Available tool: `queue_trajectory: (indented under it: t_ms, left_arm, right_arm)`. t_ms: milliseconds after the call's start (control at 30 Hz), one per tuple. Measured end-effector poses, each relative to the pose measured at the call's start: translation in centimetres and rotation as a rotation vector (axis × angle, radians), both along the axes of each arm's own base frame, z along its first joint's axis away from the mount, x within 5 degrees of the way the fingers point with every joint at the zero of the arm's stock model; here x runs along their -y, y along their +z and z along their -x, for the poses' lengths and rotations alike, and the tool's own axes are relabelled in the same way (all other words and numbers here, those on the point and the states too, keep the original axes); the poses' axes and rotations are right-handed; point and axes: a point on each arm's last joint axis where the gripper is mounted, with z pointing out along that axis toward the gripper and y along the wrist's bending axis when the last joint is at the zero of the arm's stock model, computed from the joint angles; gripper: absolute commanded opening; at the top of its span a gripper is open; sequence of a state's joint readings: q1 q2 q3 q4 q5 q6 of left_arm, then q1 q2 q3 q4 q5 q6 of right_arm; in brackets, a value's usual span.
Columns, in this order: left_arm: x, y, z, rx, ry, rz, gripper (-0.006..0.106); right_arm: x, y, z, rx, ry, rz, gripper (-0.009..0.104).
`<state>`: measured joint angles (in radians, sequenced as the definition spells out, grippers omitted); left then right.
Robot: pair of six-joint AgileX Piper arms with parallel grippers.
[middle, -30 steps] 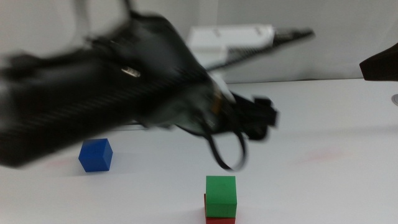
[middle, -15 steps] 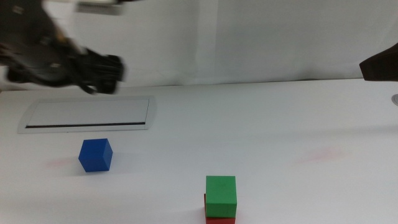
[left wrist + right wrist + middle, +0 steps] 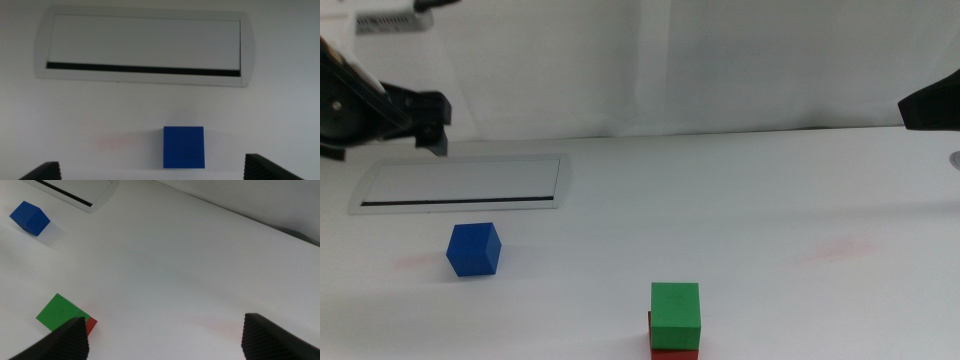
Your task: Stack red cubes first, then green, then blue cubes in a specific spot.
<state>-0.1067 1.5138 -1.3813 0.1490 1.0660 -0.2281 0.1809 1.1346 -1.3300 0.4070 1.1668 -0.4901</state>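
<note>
Nearest you, the green cube (image 3: 675, 311) sits on the red cube (image 3: 674, 353). The blue cube (image 3: 473, 248) lies apart, before the panel (image 3: 460, 184). Your left gripper (image 3: 150, 171) hovers above it, spread wide, empty; right gripper (image 3: 162, 335) likewise.

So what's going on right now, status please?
Left tool open, above small blue cube. Right tool open, waiting aside. Green cube sits on red cube. Nothing blocking.
</note>
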Motion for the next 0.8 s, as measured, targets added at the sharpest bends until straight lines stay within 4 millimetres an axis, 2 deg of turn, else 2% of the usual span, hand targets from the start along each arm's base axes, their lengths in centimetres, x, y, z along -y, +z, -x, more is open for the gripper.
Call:
queue_trajectory:
  t_ms: [67,400,600,633,800]
  left_arm:
    - [0.1,-1.4,-0.2,-0.01,-0.006,0.016,0.09]
    - [0.4,-6.3,-0.3,-0.045,-0.016,0.048,0.09]
    - [0.6,-9.4,-1.6,-0.129,-0.011,0.053,0.09]
    - [0.7,-10.5,-2.0,-0.162,-0.009,0.054,0.09]
    - [0.9,-13.4,-3.0,-0.228,-0.002,0.063,0.09]
  right_arm:
    - [0.0,0.0,0.0,0.0,0.0,0.0,0.082]
    - [0.0,0.0,0.0,0.0,0.0,0.0,0.082]
    - [0.0,0.0,0.0,0.0,0.0,0.0,0.082]
    - [0.0,0.0,0.0,0.0,0.0,0.0,0.082]
    - [0.0,0.0,0.0,0.0,0.0,0.0,0.082]
